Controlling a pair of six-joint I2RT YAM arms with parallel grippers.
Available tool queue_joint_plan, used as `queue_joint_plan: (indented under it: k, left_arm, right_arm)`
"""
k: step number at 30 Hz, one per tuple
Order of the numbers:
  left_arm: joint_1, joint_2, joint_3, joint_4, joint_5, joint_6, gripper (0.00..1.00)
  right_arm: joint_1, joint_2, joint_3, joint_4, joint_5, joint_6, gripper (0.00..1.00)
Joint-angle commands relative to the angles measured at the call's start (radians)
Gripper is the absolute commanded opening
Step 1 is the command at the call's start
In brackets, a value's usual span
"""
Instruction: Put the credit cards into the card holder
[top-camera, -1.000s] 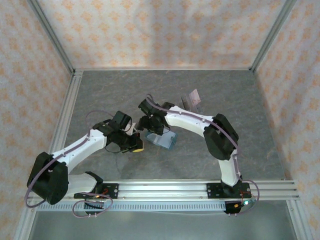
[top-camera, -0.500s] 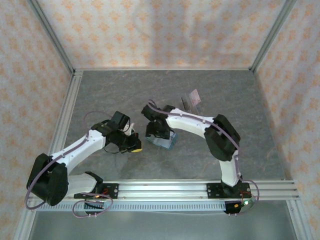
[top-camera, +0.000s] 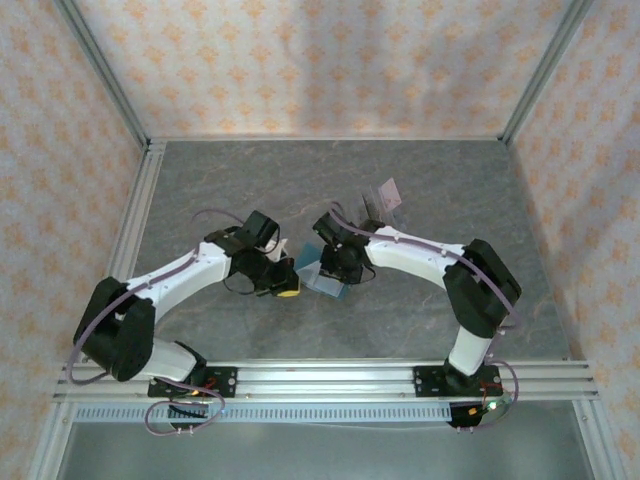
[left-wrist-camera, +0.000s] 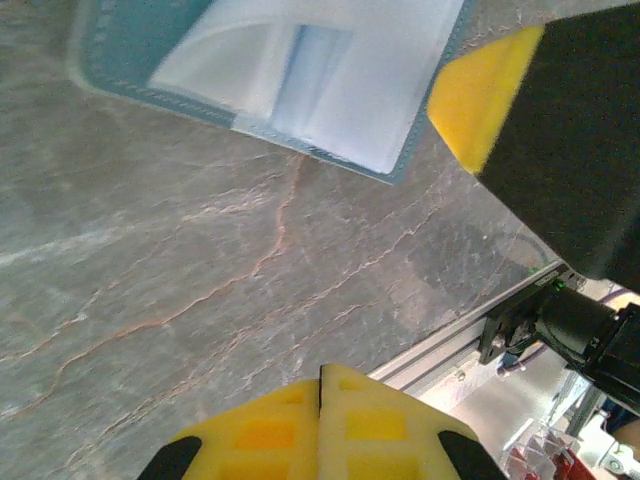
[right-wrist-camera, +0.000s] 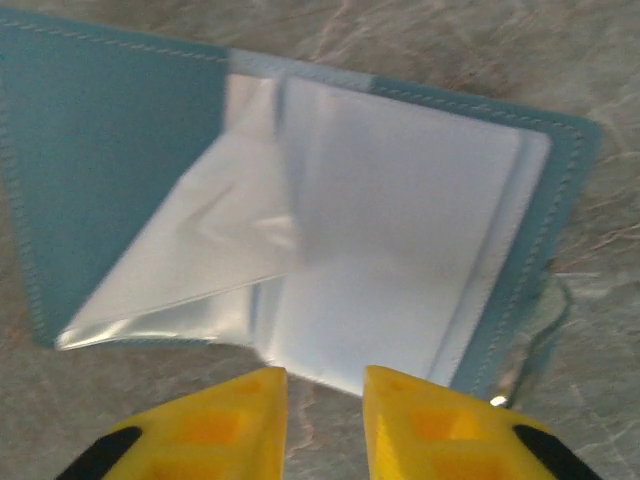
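Hovering with its yellow fingertips a narrow gap apart and nothing visibly between them, the right gripper (right-wrist-camera: 325, 400) hangs at the near edge of the card holder (right-wrist-camera: 110, 160). The holder lies spread open just ahead of the tips, pale pockets (right-wrist-camera: 400, 230) facing up, probably so that a slot can be reached. On the holder's left side the left gripper (left-wrist-camera: 320, 400) is clenched on nothing, perhaps ready to steady the cover. The credit cards (top-camera: 390, 192) wait well beyond the right gripper in a clear stand (top-camera: 373, 210), not yet fetched. Grey marbled table (top-camera: 444, 333), patterned walls (top-camera: 320, 60) around.
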Motion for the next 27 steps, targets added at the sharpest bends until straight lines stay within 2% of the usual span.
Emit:
queue_joint_plan:
  k: [1, 7, 17, 20, 27]
  left_arm:
    - [-0.016, 0.055, 0.057, 0.043, 0.016, -0.044, 0.0]
    - [-0.029, 0.169, 0.116, 0.073, 0.001, -0.089, 0.0]
    - [-0.05, 0.362, 0.225, 0.073, -0.027, -0.101, 0.0]
    - [-0.046, 0.401, 0.282, 0.048, -0.062, -0.094, 0.0]
    - [-0.024, 0.449, 0.413, -0.055, -0.233, -0.09, 0.0]
  right_arm:
    - [-0.017, 0.016, -0.021, 0.011, 0.016, 0.012, 0.16]
    - [-0.038, 0.067, -0.01, 0.006, 0.021, -0.008, 0.04]
    - [-0.045, 0.141, 0.022, -0.059, 0.058, -0.047, 0.0]
    - [-0.045, 0.154, 0.022, -0.075, 0.061, -0.061, 0.0]
    - [-0.045, 0.167, 0.015, -0.105, 0.068, -0.091, 0.0]
